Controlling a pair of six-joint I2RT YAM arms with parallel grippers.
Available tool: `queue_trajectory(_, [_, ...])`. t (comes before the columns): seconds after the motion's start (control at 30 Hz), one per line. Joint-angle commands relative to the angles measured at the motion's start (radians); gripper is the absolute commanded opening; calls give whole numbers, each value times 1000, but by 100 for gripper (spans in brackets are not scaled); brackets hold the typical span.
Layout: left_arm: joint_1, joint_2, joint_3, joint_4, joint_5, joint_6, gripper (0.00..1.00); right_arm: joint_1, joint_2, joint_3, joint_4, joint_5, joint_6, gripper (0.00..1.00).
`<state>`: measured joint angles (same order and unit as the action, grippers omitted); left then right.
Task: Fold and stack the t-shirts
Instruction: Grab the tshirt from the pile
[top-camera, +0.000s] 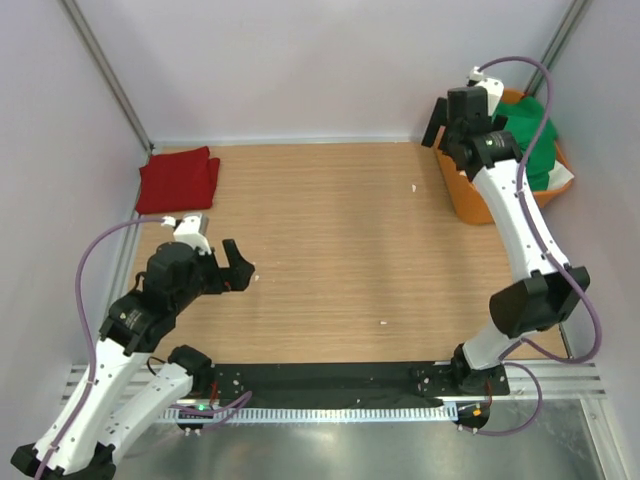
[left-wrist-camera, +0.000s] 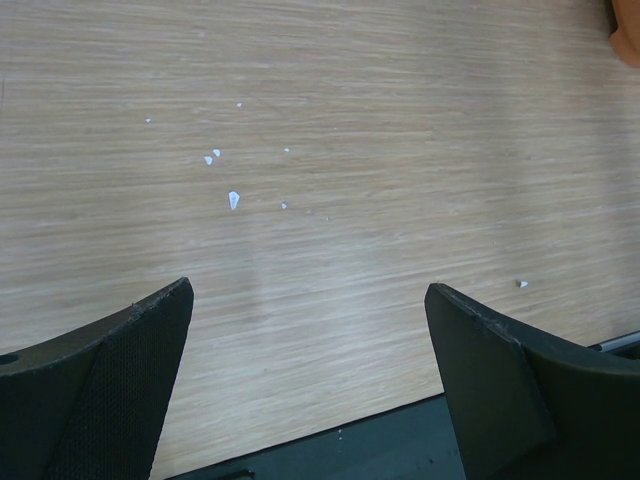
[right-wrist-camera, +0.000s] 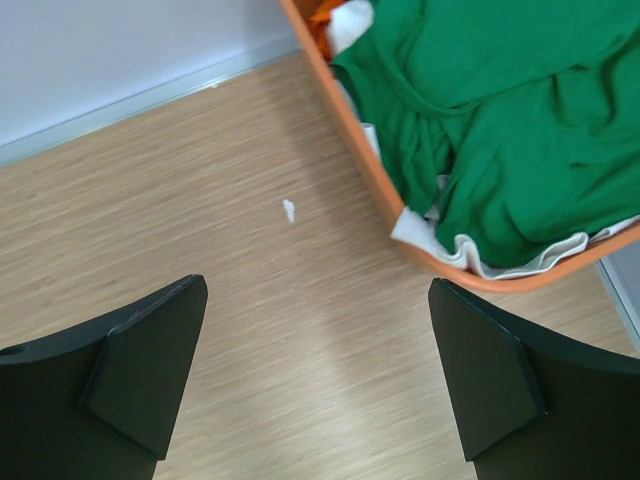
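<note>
Shirt (top-camera: 178, 180) at far-left edge, bin (top-camera: 468, 200) far-right

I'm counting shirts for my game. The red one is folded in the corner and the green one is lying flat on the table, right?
Not quite: the green t-shirt is bunched up inside the orange bin, as the right wrist view shows. The dark red t-shirt is folded in the corner.

A: Where is passage open?
B: Across the middle of the wooden table (top-camera: 330, 250).
A: Obstructions?
B: The orange bin (top-camera: 463, 198) far right; the folded red t-shirt (top-camera: 178, 180) far left; walls (top-camera: 300, 70) on three sides.
</note>
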<state>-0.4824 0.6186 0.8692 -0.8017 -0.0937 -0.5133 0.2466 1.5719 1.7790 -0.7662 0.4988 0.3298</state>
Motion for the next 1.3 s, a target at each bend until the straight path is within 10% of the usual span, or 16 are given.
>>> queue_trajectory(0.0, [-2, -16, 7, 10, 11, 4, 100, -130, 34, 126, 1, -75, 2, 100])
queue_trajectory(0.87, [-2, 13, 10, 6, -11, 1, 100, -286, 606, 557, -53, -91, -124, 81])
queue_trajectory(1.27, [-1, 20, 11, 4, -12, 1, 100, -287, 605, 562, -54, -62, -144, 1])
